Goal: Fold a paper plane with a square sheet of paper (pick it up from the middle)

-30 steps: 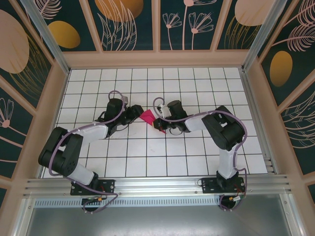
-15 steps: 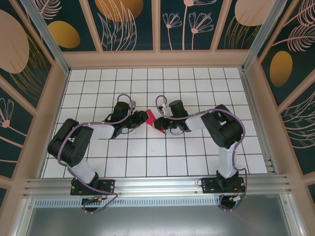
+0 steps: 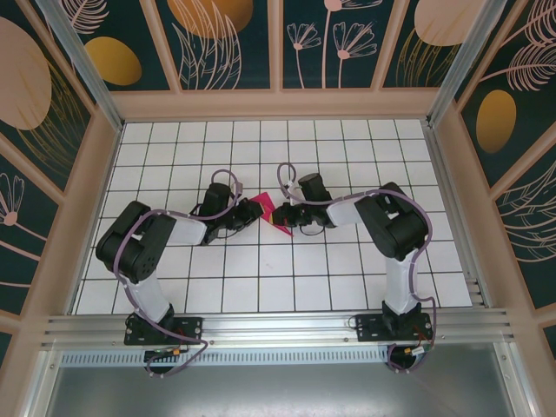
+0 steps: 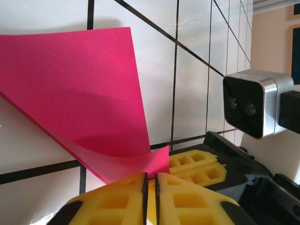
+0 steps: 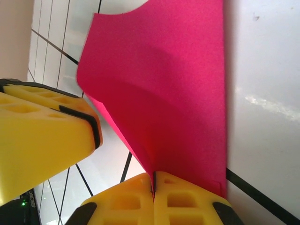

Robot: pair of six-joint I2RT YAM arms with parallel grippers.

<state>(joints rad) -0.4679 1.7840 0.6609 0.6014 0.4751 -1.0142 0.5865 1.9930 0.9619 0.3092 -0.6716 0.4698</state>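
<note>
Step in hand, by judgement: an early fold, with the thin magenta-pink square sheet of paper (image 5: 178, 93) raised and bent between both hands near the centre of the top view.

Nearest, lower edge of the right wrist view: right hand (image 5: 153, 190) clenched, its yellow ribbed fingers (image 5: 187, 201) pressed together on one edge of the sheet, the paper curving up toward the top of the frame.

Lower edge of the left wrist view: left hand (image 4: 150, 187) closed to a thin slit and, judging by the pink tip entering that slit, closing on a lower corner of the sheet. Far edge low over the desk; contact not discernible.

Next move, by judgement:
- Bring one half over the other.
- Align edges and corners before pressing any crease.
- Keep the pull light to avoid tearing.

In the way: both hands just beside each other, leaving little room to press. Avoid finger-to-finger collision.

Farther out: silver-and-black wrist camera (image 4: 255, 103) at the right of the left wrist view; white black-gridded desk (image 3: 347, 261); lilac cable loops (image 3: 291, 174); wooden-framed dark floral wall panels (image 3: 226, 43).
</note>
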